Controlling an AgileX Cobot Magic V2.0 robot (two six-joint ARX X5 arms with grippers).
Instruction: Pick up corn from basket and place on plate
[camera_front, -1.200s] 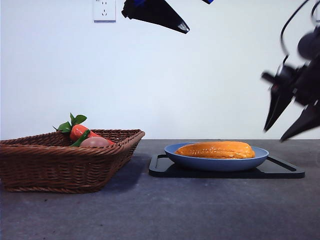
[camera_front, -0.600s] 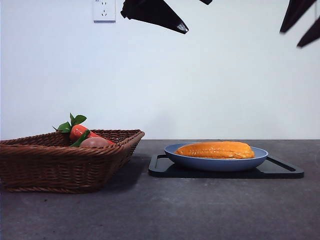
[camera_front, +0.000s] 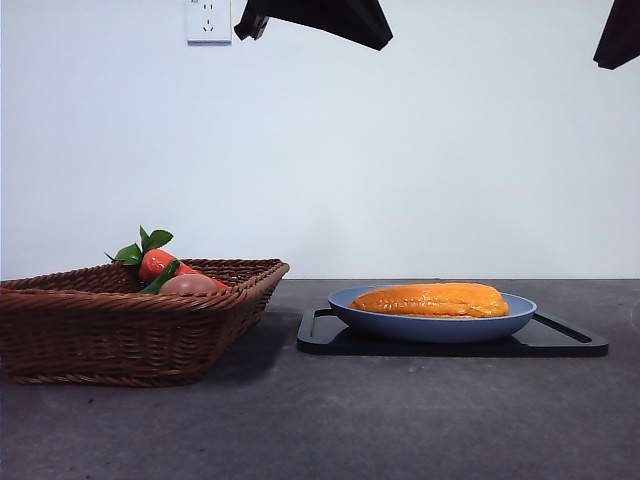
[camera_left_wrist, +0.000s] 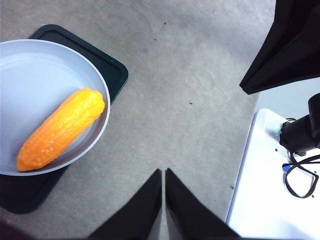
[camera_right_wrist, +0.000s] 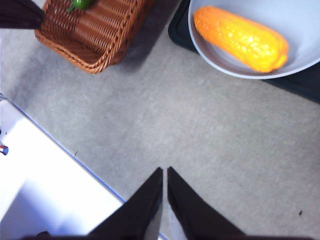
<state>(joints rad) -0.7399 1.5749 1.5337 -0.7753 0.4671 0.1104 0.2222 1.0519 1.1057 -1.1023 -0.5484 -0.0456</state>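
Two grippers hang high above the table, and we see both empty. We read the left gripper (camera_left_wrist: 163, 172) as closed, jaw tips together with nothing between them, over bare table beside the plate (camera_left_wrist: 30, 65). We read the right gripper (camera_right_wrist: 164, 171) the same way, tips together, over open table between the basket (camera_right_wrist: 95, 37) and the plate.

We find the corn (camera_front: 430, 299) lying flat inside the plate, lengthwise, within the rim. The plate sits on a black tray (camera_front: 560, 340). In the basket (camera_front: 120, 330) we see a carrot with green leaves (camera_front: 155, 262) and a brownish-pink rounded item (camera_front: 190, 284).

We judge the placement complete; only a rest position for the arms appears left to reach.

Risks from here, as we assess them:
- The corn is rounded and tapered, so any knock to the plate or tray could roll it against the rim or over it.
- A low sweep by either arm across the table could catch the plate or the basket's flaring wall.
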